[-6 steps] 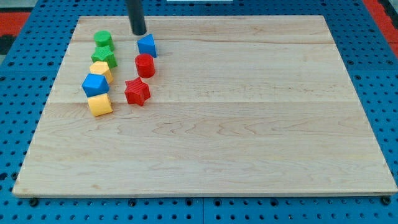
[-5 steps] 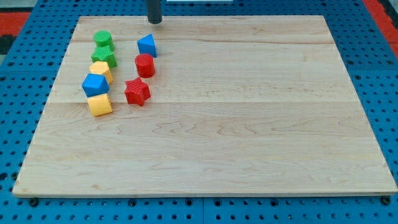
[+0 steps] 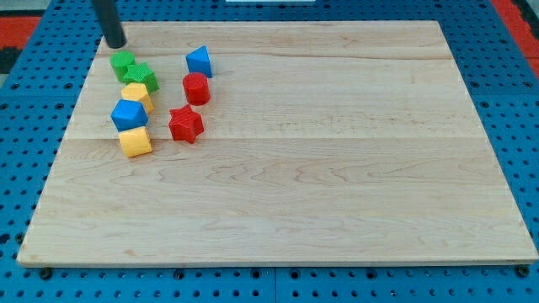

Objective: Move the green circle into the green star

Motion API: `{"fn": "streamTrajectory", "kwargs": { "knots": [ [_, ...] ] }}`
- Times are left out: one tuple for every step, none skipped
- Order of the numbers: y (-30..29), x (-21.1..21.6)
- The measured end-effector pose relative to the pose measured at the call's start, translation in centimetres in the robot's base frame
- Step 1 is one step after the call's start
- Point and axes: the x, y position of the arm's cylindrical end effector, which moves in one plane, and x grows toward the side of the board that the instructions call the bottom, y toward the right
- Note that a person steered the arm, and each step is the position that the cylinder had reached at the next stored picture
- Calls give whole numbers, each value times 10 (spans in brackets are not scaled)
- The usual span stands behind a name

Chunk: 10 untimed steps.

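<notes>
Blue pegboard surrounds the wooden desk (image 3: 337, 168). At the desk's 11 o'clock corner my tip (image 3: 116, 44) stands just at 11 o'clock of the green circle (image 3: 123, 62), near it; contact is unclear. The green star (image 3: 141, 76) touches the circle at its 4 o'clock. My tool is a plain rod without jaws.

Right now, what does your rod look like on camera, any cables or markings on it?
Only the lower part of my rod shows: a straight, plain cylinder, dark grey to black, with a slight sheen along one side. It ends bluntly at my tip. I see no cables, labels or markings on it. The arm above is cut off by the view's top.
</notes>
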Motion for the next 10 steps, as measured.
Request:
{"fn": "streamTrajectory", "kwargs": {
  "knots": [
    [-2,57],
    [5,68],
    [39,55],
    [31,51],
    [7,17],
    [14,7],
    [41,7],
    [45,13],
    [45,26],
    [44,17]
  ]
}}
